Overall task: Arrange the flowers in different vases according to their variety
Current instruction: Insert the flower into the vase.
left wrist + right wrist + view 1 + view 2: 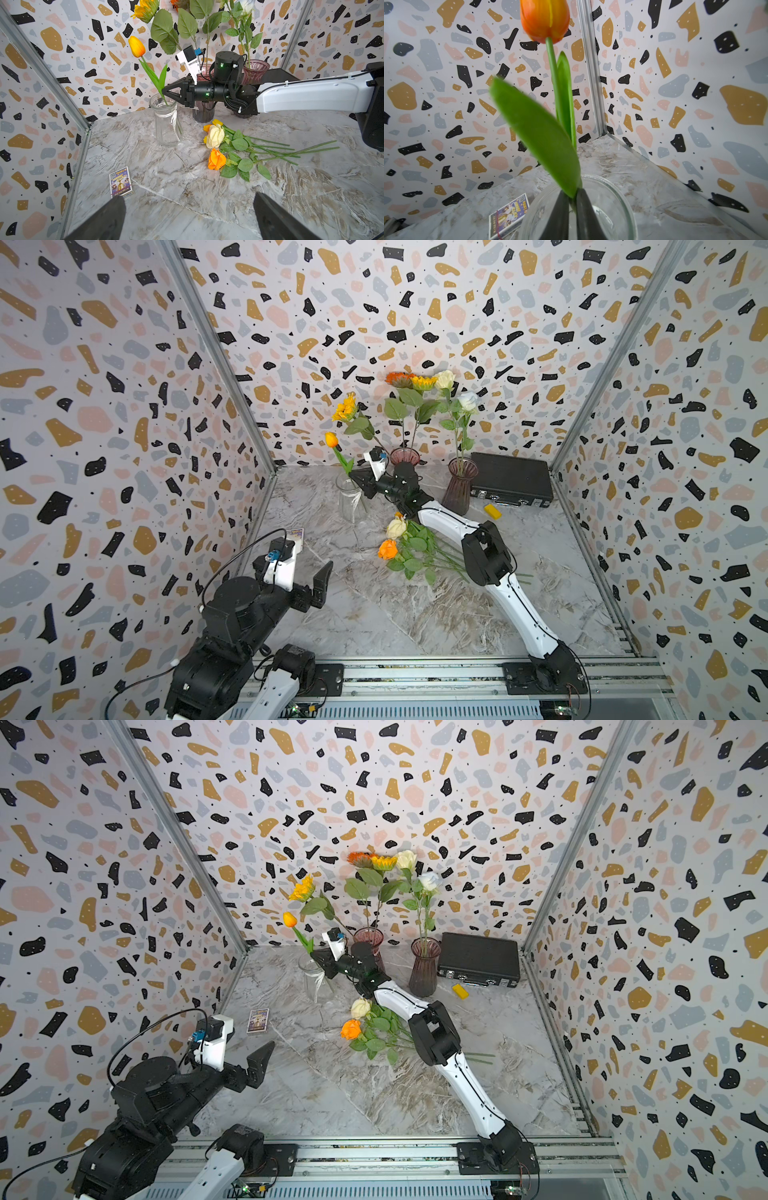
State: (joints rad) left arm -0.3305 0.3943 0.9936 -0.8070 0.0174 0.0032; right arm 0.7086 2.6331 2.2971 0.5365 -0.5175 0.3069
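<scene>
Pinching tulip stem (149,70), seemingly: right hand (164,91), near-closed

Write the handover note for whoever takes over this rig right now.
Left gripper: open, empty.
Right gripper: closed on the orange tulip, its stem in the clear vase.
Done: sunflowers in the rear pink vase; two roses in the near pink vase.
Left: release the tulip, then vase the cream rose, orange rose and small tulips lying on the table.
</scene>
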